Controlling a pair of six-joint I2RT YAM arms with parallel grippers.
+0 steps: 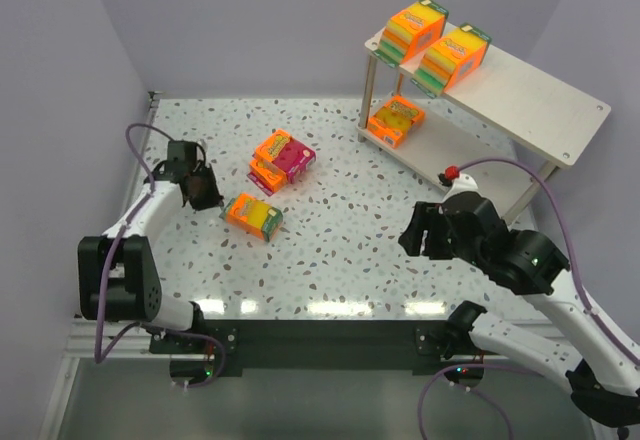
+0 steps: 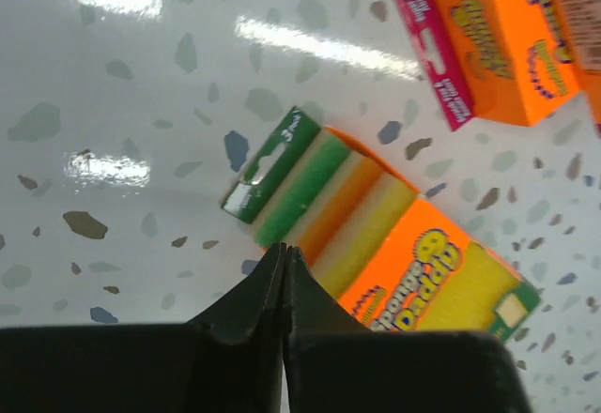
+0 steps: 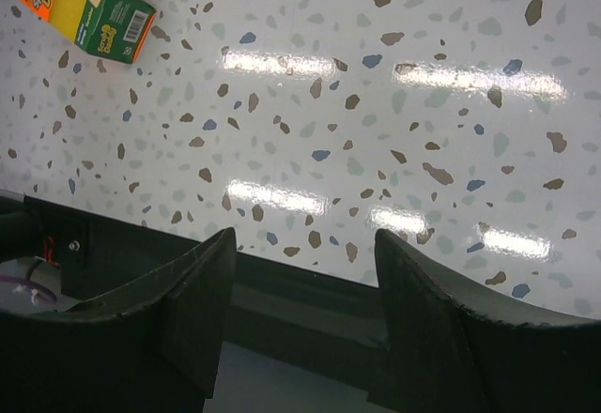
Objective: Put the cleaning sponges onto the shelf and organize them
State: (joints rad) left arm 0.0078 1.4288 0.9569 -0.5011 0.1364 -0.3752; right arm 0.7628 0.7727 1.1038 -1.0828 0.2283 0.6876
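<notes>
The shelf [image 1: 530, 100] stands at the far right. Two thick orange sponge packs [image 1: 418, 28] [image 1: 452, 60] sit on its top board and one flatter pack [image 1: 395, 120] on the lower board. A cluster of orange and magenta packs [image 1: 282, 158] lies mid-table and also shows in the left wrist view [image 2: 488, 38]. A single thick pack [image 1: 253, 215] lies in front of the cluster. My left gripper [image 1: 205, 192] is shut and empty, with its tips [image 2: 284, 249] at the layered side of that pack [image 2: 376, 244]. My right gripper [image 1: 420, 232] is open and empty, high over the table in front of the shelf.
The single pack also shows far off in the right wrist view [image 3: 89, 9]. A dark rail [image 1: 320, 335] runs along the table's near edge. Walls close the left and back sides. The shelf's thin legs [image 1: 367, 95] stand on the table.
</notes>
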